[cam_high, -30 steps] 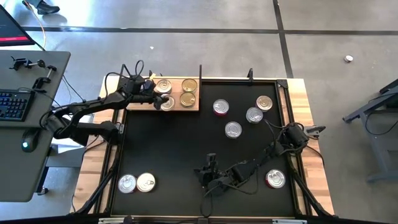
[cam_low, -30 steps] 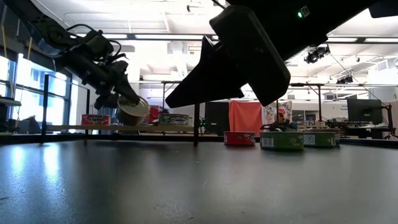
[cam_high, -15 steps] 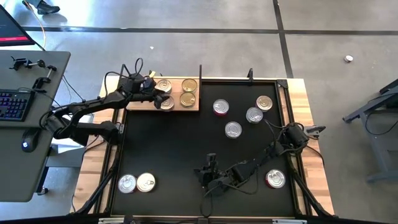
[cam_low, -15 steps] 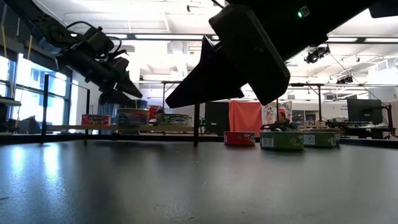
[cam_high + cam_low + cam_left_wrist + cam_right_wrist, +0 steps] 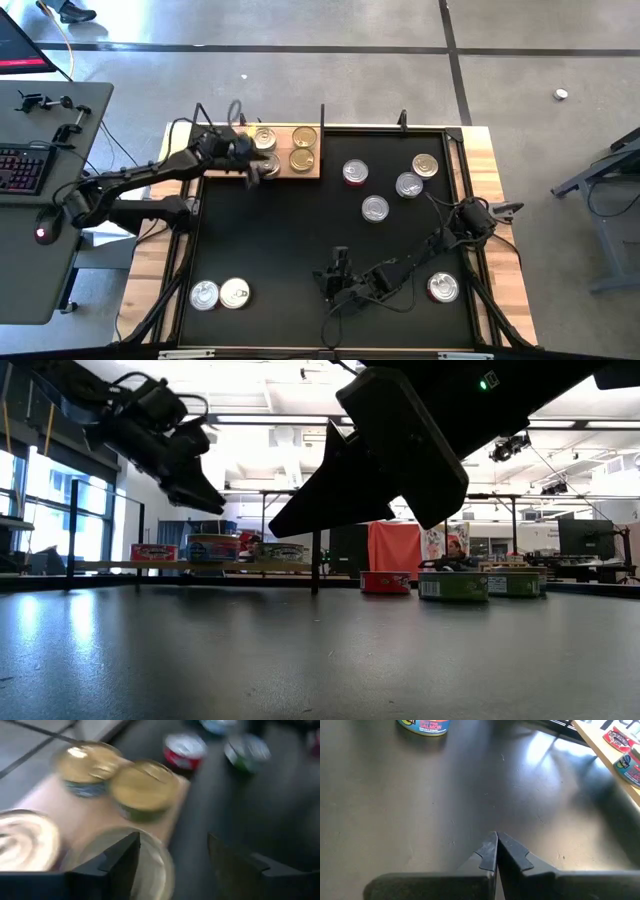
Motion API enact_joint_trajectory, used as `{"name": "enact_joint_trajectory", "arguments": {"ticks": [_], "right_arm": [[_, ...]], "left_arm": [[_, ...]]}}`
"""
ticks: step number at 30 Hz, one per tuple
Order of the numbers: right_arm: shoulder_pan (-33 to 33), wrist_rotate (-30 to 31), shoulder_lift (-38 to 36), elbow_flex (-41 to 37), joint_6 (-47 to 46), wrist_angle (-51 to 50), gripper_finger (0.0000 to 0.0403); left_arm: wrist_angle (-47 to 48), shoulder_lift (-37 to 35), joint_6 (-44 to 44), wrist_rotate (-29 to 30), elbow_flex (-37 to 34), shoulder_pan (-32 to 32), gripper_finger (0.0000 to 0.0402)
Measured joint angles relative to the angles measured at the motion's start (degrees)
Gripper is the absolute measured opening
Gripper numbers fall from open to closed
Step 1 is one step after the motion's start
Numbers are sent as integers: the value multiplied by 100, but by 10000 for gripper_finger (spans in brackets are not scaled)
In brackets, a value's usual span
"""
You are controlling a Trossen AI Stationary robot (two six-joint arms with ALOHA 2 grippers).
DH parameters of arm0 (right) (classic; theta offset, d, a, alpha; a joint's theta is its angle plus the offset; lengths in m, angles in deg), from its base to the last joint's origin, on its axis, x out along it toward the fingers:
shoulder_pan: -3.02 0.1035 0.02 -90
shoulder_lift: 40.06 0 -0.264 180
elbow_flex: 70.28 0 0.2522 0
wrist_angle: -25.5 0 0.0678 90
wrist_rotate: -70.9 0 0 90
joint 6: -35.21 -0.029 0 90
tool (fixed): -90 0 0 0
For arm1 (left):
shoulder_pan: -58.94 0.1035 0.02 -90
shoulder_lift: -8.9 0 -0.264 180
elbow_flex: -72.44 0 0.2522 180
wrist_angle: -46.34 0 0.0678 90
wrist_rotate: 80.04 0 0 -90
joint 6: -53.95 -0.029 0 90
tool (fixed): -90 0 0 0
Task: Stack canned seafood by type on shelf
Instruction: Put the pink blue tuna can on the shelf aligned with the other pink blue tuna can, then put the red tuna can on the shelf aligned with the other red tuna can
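We look down on a grey concrete floor crossed by dark seams. Left of the table (pale wood edges, black mat) stands a grey desk carrying a keyboard. Beyond the table, tall windows and ceiling strip lights.

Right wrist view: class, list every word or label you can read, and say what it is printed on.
"SALMON": on the label of the can standing on the black mat.
Red and blue labels on the tins by the wooden edge: too blurred to read.
No other text is legible.
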Motion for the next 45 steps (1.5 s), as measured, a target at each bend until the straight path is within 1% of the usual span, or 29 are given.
{"name": "enact_joint_trajectory", "arguments": {"ticks": [3,6,10,12,14,18,21,24,27,31,36,38,40,45], "right_arm": [[-12,0,0,0,-6,1,0],[-13,0,0,0,-8,2,0],[-13,0,0,0,-8,2,0],[-13,1,0,0,-8,2,0],[-13,0,0,0,-8,2,0],[-13,2,0,0,-8,2,0],[-13,2,0,0,-8,2,0],[-13,2,0,0,-8,4,0],[-13,3,0,0,-43,4,0],[-15,4,0,0,-191,4,0],[-15,5,0,0,-255,68,0],[-17,7,0,0,-253,96,0],[-17,7,0,0,-253,98,0],[-22,7,0,0,-249,96,0]], "left_arm": [[488,-5,-178,725,0,-712,193],[742,72,-324,1705,-29,-1193,167],[754,197,-350,3017,-48,-1437,141],[705,225,-351,3495,-48,-1448,131],[685,225,-350,3704,-48,-1427,125],[684,204,-329,3766,-48,-1426,119],[751,155,-204,3988,-49,-1488,117],[851,-20,-20,4255,-50,-1649,117],[1019,-351,178,4281,-50,-1985,117],[1331,-927,499,4265,-49,-2746,117],[1445,-1440,924,4244,-48,-4214,117],[1430,-1474,1167,4461,-48,-4889,117],[1436,-1425,1487,4836,-48,-5560,117],[1460,-1050,2005,5575,-6,-6944,117]]}}
